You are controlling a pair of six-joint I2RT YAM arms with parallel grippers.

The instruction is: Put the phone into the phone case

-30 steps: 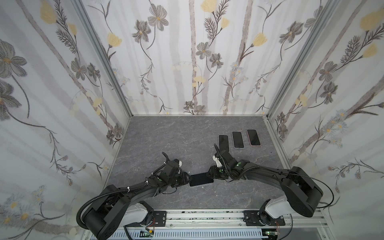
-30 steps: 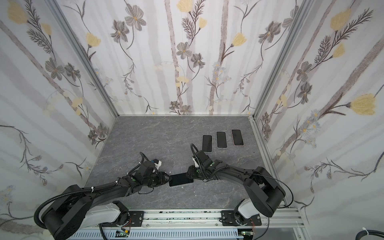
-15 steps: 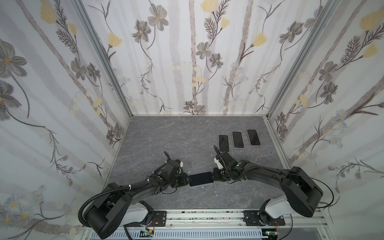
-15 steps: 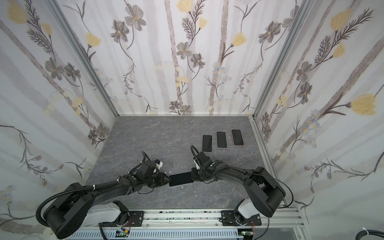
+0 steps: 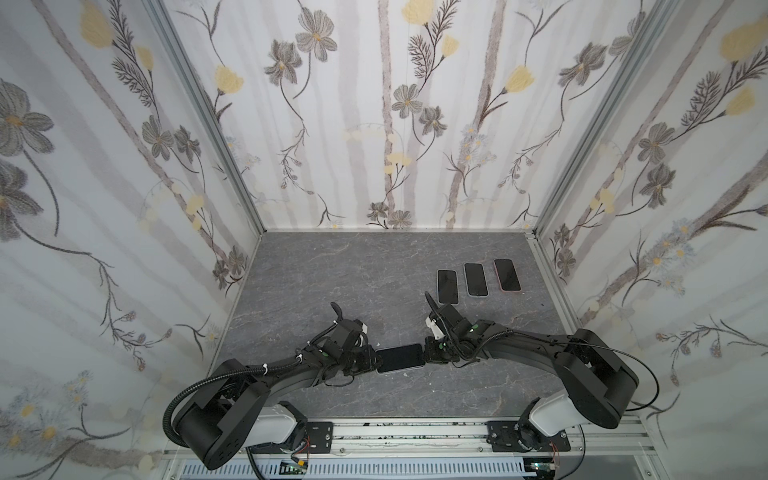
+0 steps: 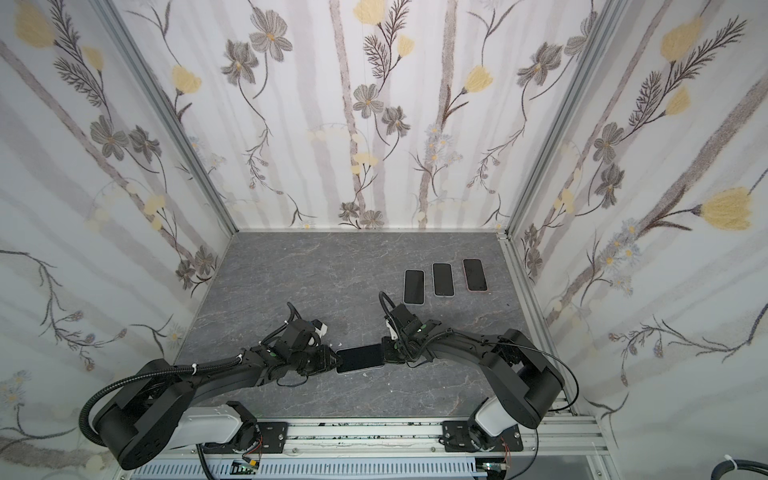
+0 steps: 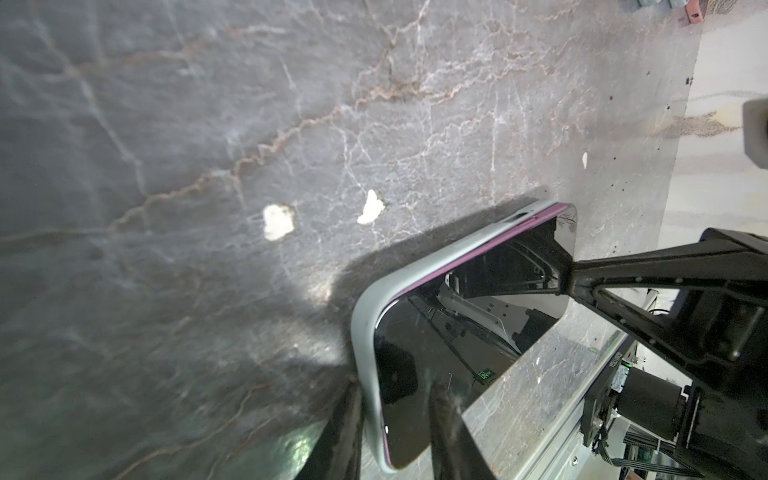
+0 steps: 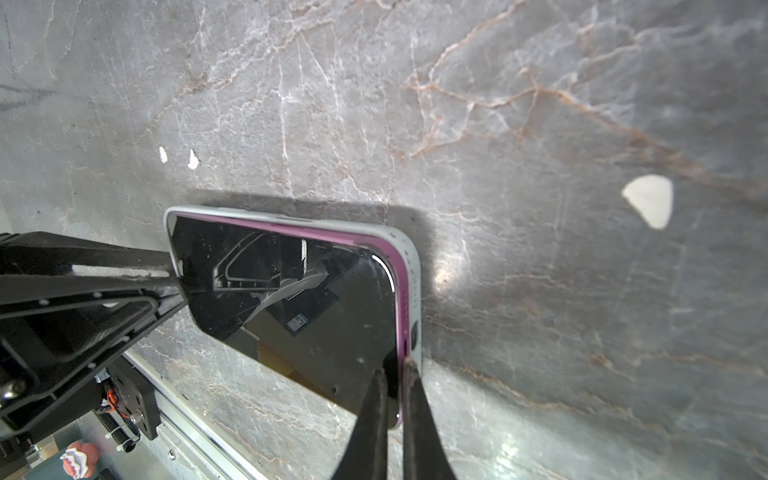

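- Phone [image 5: 401, 357] lies flat and screen-up at the front middle of the table [image 5: 332, 270]. It sits inside the phone case [image 7: 360, 328], whose pale grey lip wraps its left short end.
- Its long axis runs across both top views, straight from one arm to the other, so each short end faces a gripper.
- Along the back long side the phone's purple rim shows above the grey lip, more so toward the right end. I judge that end not fully seated, though neither wrist view settles it.
- At the left short end the left gripper [image 5: 376, 360] is part open. In the left wrist view one finger [image 7: 442, 419] lies on the glass and its partner sits outside the case wall, but phone and case are not yet clamped together there.
- At the right short end the right gripper [image 5: 427, 355] has its jaws drawn fully together. The tips rest on the seam between purple rim and grey lip. I cannot tell whether they nip that edge or only bear on it.
- Both arms are equally near, each touching its own end. The coming move probably turns on the right end, pressed down into the case while the left end is held steady.
- Three spare phones [image 5: 476, 279] lie in a row at the back right, well apart from the work.
- A few white flecks [image 7: 278, 222] dot the table behind the case.
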